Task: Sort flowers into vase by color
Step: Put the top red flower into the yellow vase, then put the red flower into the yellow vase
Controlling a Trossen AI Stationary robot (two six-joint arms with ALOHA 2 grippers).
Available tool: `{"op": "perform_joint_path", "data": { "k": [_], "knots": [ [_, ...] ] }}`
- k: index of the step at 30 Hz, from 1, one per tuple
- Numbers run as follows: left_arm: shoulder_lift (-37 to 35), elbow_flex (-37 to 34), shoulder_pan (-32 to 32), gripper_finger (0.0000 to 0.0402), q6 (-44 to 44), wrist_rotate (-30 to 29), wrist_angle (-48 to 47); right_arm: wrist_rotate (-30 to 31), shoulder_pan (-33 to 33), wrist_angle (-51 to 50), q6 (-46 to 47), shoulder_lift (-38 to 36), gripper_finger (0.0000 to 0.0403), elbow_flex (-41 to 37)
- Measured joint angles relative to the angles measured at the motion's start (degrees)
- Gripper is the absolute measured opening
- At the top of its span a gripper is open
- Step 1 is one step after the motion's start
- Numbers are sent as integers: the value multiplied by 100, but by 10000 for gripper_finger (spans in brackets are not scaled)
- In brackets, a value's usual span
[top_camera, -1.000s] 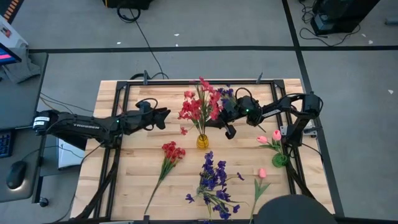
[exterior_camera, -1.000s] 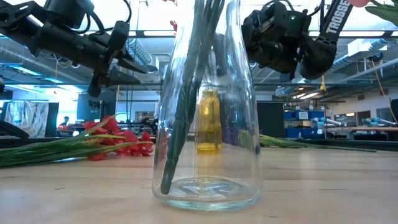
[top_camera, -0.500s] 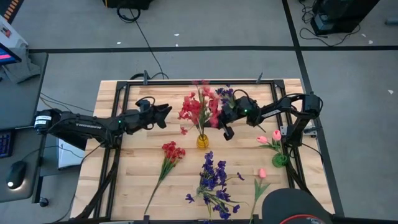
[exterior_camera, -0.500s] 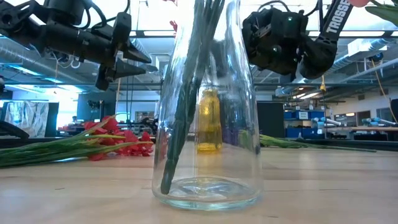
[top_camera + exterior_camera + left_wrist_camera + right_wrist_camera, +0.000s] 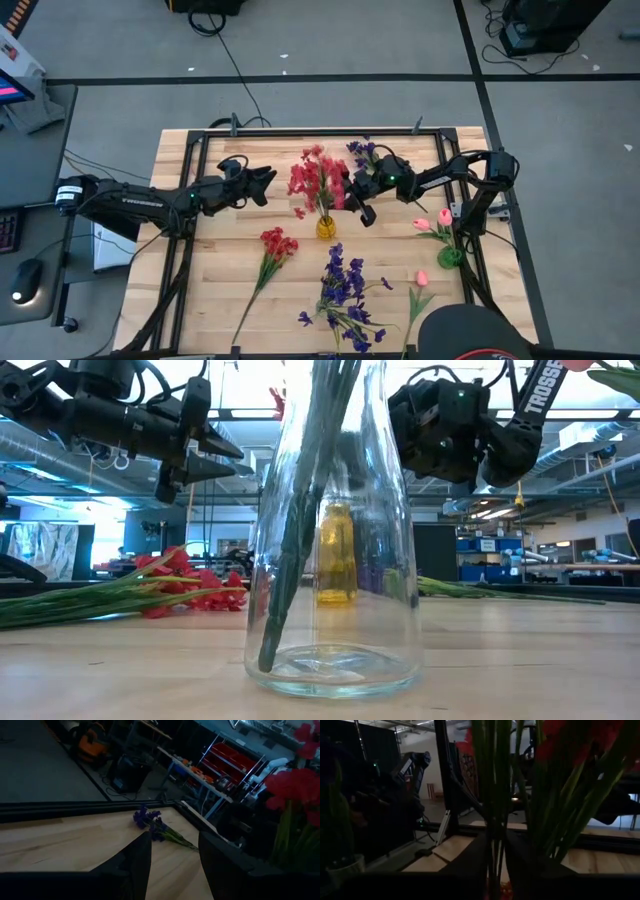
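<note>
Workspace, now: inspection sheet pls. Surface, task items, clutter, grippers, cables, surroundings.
Surface: wooden table with a black frame.
Job's things: red flowers stand in the yellow vase; one red sprig, purple flowers and a pink bud lie flat; pink tulips in the green holder; clear glass vase holds green stems.
Clutter: nothing seen.
Grippers: left gripper open, empty, left of the red flowers; right gripper around their stems.
Cables: black cable on the floor.
Surroundings: keyboard and mouse at left.
</note>
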Motion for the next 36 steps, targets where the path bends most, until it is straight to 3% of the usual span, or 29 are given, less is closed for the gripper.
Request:
{"op": "perform_joint_path", "data": {
  "k": [20,36],
  "knots": [
    [-4,0,-1,168,4,17,64,-322,-276,-360,183,-2,160,0],
    [-4,0,-5,168,-33,429,34,-1632,-1072,-374,957,-203,246,2]
  ]
}}
